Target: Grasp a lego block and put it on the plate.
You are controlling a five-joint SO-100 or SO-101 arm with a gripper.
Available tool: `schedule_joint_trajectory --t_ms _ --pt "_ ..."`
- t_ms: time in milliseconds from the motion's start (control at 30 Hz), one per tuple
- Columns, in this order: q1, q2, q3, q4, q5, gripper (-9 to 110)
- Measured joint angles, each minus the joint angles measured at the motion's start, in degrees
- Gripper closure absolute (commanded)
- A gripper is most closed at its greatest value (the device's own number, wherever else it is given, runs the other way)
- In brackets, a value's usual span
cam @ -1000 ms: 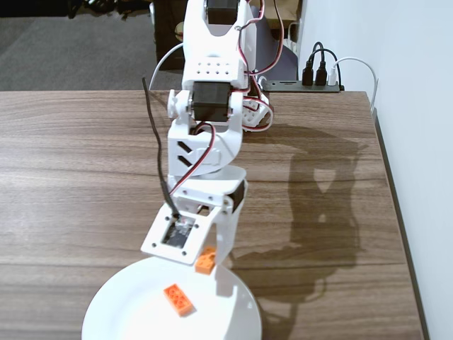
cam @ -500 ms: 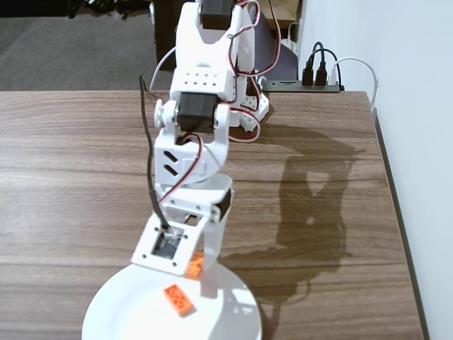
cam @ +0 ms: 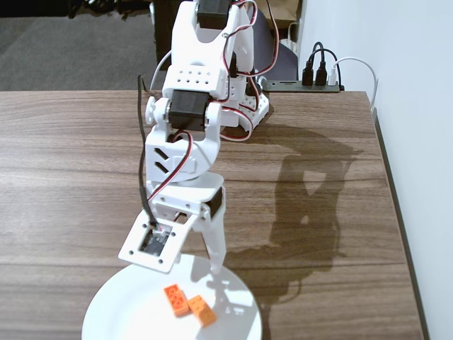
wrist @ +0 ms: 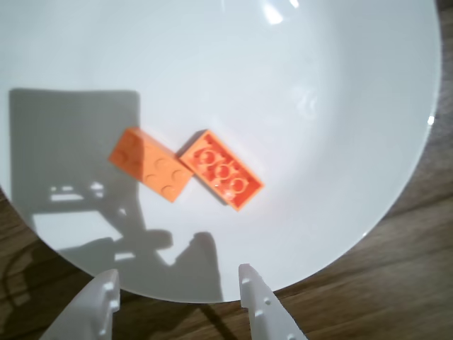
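The light yellowish-orange lego block (wrist: 150,164) lies flat, studs up, on the big white plate (wrist: 318,85). It touches a deeper red-orange brick (wrist: 221,170) at one corner. In the fixed view the block (cam: 202,310) is to the right of the red-orange brick (cam: 176,299), both near the middle of the plate (cam: 120,312). My gripper (wrist: 177,270) is open and empty. It hovers above the plate's rim on the arm's side (cam: 195,265), a short way from both bricks.
The plate sits at the front edge of a dark wooden table (cam: 318,198). The arm's base (cam: 237,106) stands at the back. A cable hub with plugs (cam: 318,79) lies at the back right. The table's right edge (cam: 396,212) runs along a white wall.
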Motion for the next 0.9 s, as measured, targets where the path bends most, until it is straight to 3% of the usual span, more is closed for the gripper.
schedule_joint_trajectory --t_ms 667,833,900 --pt "-0.3 6.8 5.3 2.4 -0.6 80" --pt "-0.3 11.5 9.1 3.1 -1.0 100" --pt "-0.3 13.9 11.3 3.1 -1.0 101"
